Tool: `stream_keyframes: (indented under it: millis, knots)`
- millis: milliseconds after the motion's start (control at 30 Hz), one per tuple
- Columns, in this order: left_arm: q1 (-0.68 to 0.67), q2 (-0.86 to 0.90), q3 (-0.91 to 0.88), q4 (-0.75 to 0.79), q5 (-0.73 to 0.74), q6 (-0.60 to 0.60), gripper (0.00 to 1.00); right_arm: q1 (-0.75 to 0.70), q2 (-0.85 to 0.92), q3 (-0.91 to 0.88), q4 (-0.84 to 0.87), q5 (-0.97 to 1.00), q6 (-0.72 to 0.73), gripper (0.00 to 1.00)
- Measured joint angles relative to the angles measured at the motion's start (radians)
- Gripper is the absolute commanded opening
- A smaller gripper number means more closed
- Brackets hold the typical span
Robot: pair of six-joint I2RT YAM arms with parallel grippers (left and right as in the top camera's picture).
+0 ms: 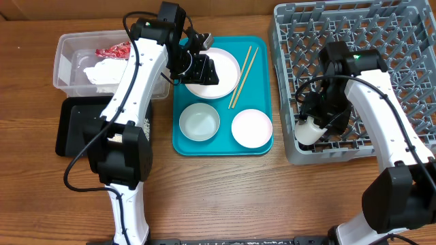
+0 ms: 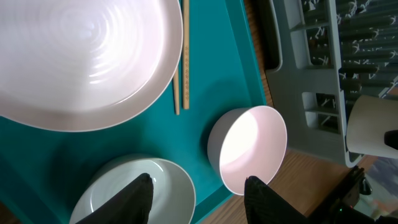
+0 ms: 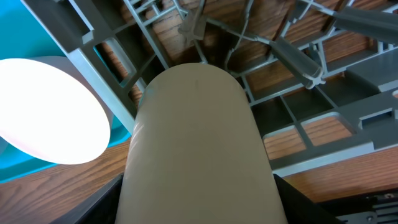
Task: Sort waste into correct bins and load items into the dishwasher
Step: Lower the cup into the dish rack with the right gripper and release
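The white-pink plate (image 1: 221, 68) (image 2: 81, 56), the chopsticks (image 1: 242, 67) (image 2: 181, 62) and two white bowls (image 1: 199, 122) (image 1: 251, 128) lie on the teal tray (image 1: 262, 51). My left gripper (image 1: 199, 68) (image 2: 202, 199) is open and empty, hovering over the plate's left edge. My right gripper (image 1: 315, 126) (image 3: 196, 208) is shut on the small white cup (image 1: 308, 131) (image 3: 196, 143), holding it at the front left corner of the grey dish rack (image 1: 354, 41) (image 3: 292, 56). The red wrapper (image 1: 112, 51) and white napkin (image 1: 102, 71) lie in the clear tub (image 1: 65, 47). No rice grains show.
The shallow black tray (image 1: 75, 129) sits in front of the clear tub at the left. The teal tray lies between the tub and the rack. The left arm reaches across the tub and black tray. Bare wooden table lies along the front.
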Motion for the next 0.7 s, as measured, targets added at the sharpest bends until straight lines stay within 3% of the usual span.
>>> stream_keyframes:
  millis: [300,700]
  knots:
    - [0.000,0.000,0.000,0.000,0.000,0.000,0.51,0.000,0.029,0.089,-0.038,0.050,0.003,0.62]
    - [0.000,0.000,0.000,-0.003,0.000,0.000,0.51,0.000,0.030,0.069,-0.043,0.078,0.004,0.63]
